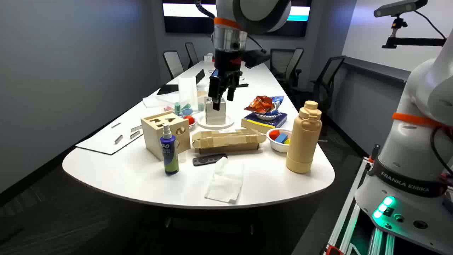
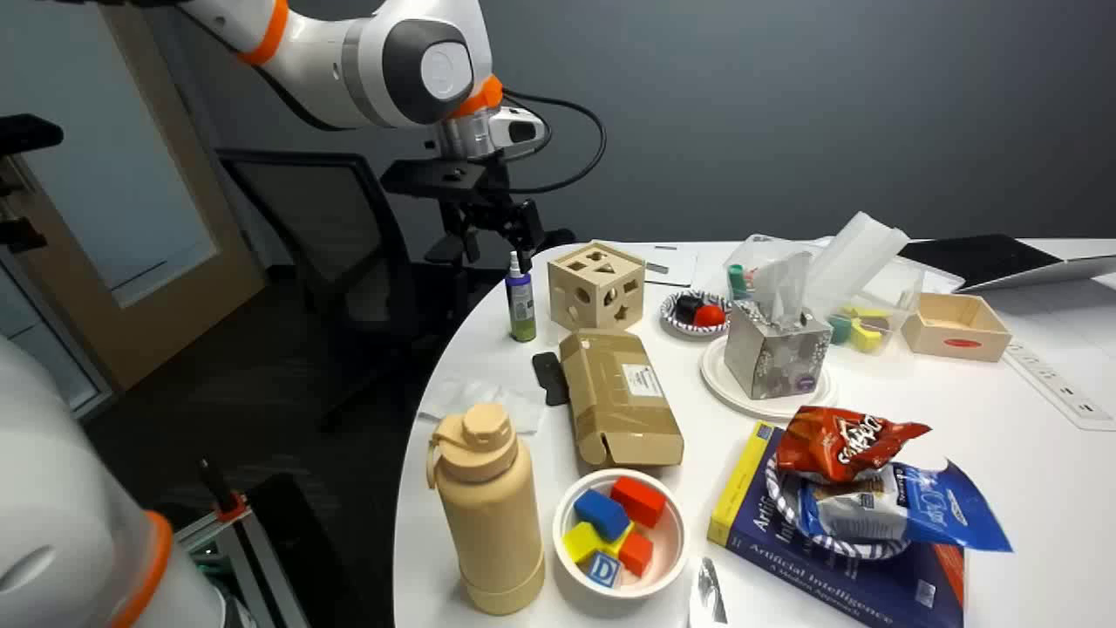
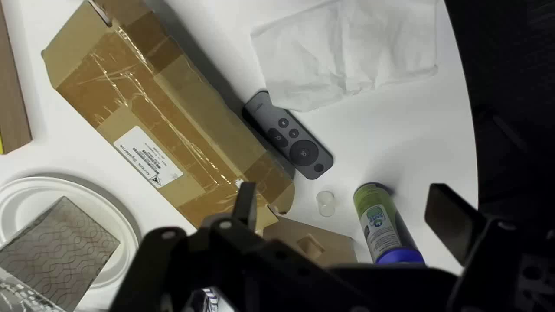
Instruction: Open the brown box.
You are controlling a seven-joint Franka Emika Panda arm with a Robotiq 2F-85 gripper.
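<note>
The brown box is a flat, taped tan cardboard box (image 1: 228, 139) lying on the white table. It also shows in an exterior view (image 2: 615, 397) and at the left of the wrist view (image 3: 164, 125). Its lid lies down over the base, with tabs sticking out at its ends and a white label on top. My gripper (image 3: 349, 212) is open and empty. It hangs in the air above the table, apart from the box; it shows in both exterior views (image 1: 223, 99) (image 2: 499, 253). In the wrist view one finger overlaps the box's end corner.
Beside the box are a wooden shape cube (image 2: 597, 288), a spray bottle (image 2: 520, 301), a remote (image 3: 288, 134), a small clear cap (image 3: 325, 203) and a white cloth (image 1: 225, 180). A tan jug (image 1: 304, 138), block bowl (image 2: 567, 571), tissue box (image 2: 772, 353) and book (image 2: 828, 563) stand around.
</note>
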